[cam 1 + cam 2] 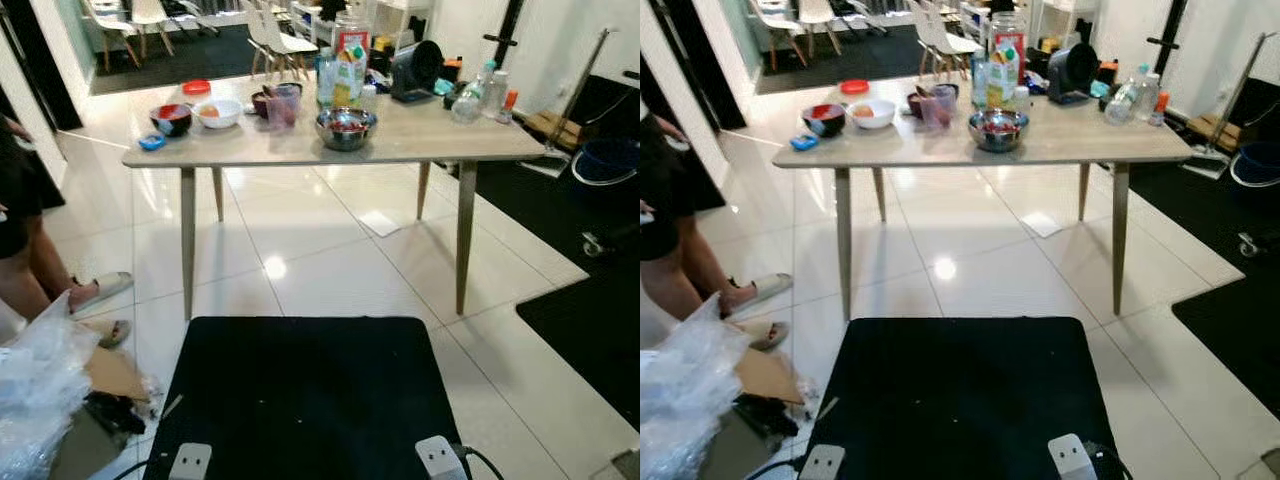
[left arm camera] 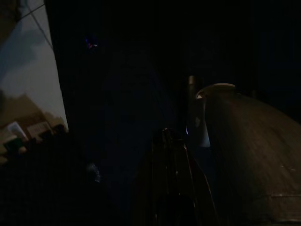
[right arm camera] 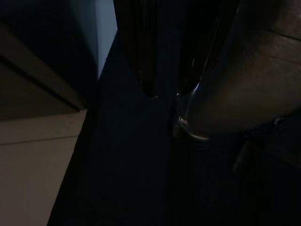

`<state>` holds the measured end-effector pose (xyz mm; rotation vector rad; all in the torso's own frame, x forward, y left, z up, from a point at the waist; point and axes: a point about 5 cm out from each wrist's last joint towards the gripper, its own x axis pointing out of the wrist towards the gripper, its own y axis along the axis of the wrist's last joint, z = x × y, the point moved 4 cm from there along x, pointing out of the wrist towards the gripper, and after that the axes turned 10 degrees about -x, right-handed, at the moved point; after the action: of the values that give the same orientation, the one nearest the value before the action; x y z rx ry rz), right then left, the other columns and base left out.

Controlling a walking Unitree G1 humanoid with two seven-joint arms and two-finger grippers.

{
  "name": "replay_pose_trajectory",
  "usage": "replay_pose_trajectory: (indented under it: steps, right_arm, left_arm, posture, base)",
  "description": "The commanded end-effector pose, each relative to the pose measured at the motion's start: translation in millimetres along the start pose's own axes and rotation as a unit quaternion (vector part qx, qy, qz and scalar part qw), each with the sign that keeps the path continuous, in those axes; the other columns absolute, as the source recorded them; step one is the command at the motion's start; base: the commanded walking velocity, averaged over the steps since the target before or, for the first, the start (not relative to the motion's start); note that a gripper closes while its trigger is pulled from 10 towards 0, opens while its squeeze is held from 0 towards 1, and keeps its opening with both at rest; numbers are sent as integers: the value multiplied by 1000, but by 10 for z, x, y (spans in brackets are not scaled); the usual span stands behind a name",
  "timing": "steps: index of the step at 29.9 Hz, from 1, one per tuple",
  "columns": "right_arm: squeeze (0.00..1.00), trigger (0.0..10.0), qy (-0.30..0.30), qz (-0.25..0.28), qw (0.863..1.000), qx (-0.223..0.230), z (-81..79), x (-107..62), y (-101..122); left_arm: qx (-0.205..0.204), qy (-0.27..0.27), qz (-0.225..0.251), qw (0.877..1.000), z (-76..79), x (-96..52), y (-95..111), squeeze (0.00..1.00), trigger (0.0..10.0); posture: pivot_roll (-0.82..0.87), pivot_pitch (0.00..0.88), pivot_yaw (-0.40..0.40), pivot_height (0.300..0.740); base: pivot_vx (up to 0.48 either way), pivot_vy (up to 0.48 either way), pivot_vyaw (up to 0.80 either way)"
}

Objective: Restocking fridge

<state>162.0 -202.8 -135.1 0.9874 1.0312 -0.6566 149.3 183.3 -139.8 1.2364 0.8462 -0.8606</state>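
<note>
Wooden table [image 1: 420,140] bearing bottles [image 1: 340,75] stands far ahead; both arms' jaws too dark to judge.

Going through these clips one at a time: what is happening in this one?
Nothing is being handled yet. The robot stands facing a wooden table that carries bowls, a steel bowl, bottles and jars. Both arms hang in the shade. A person's legs stand at the left, beside a clear plastic bag on the floor.

Pale wood-grain bench [image 1: 420,140] w/ shiny silver steel bowl [image 1: 346,128], white bowl [image 1: 219,113], red-and-black bowl [image 1: 172,119], pink plastic cup [image 1: 283,105]. Glossy white tiled floor [image 1: 330,250], black mat [image 1: 590,320].
</note>
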Motion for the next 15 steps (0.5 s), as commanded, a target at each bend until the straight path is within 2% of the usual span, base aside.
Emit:
replay_pose_trajectory:
  steps: [1,15]
  right_arm:
    - [0,10000,0,-5,1000,2,3,-3,-28]
    - [0,10000,0,-3,1000,-10,9,-1,-6]
  left_arm:
    - [1,1,-6,1000,-20,-5,-22,0,10000]
    - [12,-4,-1,1000,-3,4,39,0,10000]
  posture:
    - [-40,0,27,740]
    - [-42,0,24,740]
  base:
    - [270,0,0]
    - [282,0,0]
